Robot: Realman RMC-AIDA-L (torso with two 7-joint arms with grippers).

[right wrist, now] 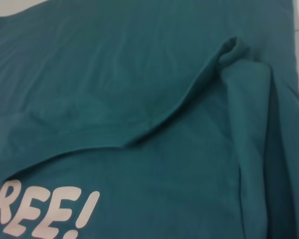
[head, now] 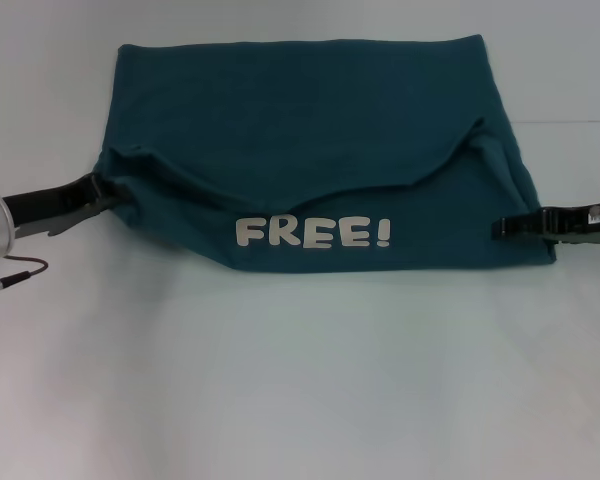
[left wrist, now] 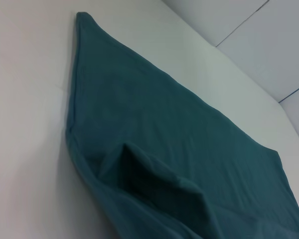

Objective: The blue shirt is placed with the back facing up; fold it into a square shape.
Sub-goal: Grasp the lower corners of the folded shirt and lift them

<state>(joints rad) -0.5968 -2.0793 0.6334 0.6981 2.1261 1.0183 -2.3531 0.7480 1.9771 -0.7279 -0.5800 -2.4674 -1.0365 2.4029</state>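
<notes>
Head view: blue shirt point(head: 310, 150) between both tools.

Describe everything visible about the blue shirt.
The blue shirt is dark teal, soft cotton-looking cloth, lying folded into a rough rectangle on the white table. A near flap is turned over, showing white "FREE!" lettering and a curved, rumpled edge above it. The left gripper meets its left edge and the right gripper its right edge; the left one pinches the cloth, the right one is open.

Teal-blue shirt point(head: 310, 120) folded flat, near flap turned over, white "FREE!" lettering up
</notes>
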